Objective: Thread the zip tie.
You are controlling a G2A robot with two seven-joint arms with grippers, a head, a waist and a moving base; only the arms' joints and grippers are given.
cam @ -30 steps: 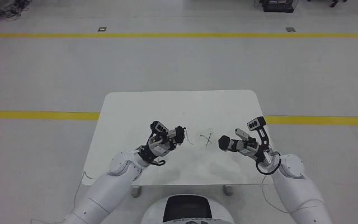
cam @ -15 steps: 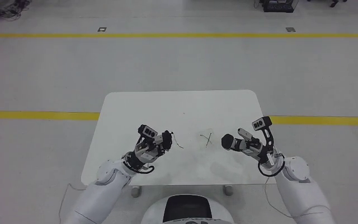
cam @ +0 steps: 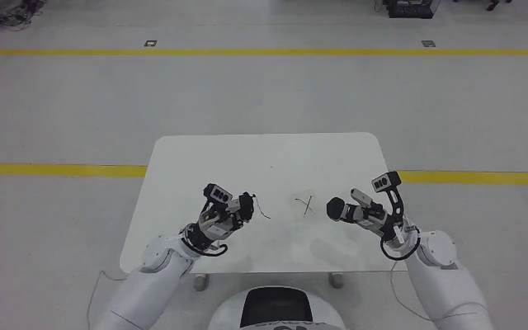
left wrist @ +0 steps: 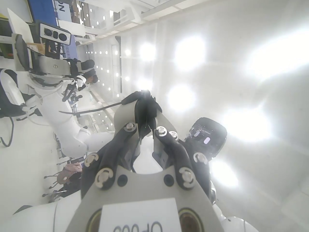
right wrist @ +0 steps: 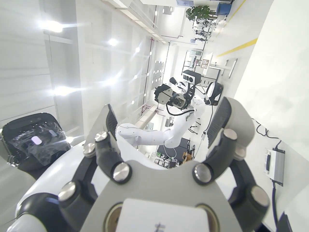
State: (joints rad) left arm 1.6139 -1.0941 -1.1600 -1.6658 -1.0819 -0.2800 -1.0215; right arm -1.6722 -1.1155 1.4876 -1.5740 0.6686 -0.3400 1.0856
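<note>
On the white table (cam: 181, 165), at centre: two loose zip ties (cam: 305, 203) lie crossed, between the two grippers. A third, the held tie (cam: 262, 212), juts from the left gripper (cam: 246, 204), with its free end pointing toward the crossed pair. The left wrist view shows the fingers (left wrist: 124, 113) pinched tight on it. In the right wrist view, the right gripper (right wrist: 166, 107) is spread wide with nothing between its fingers.

left gripper (cam: 247, 202) — pulled back with zip tie (cam: 261, 209) | right gripper (cam: 334, 209) — edged outward
</note>
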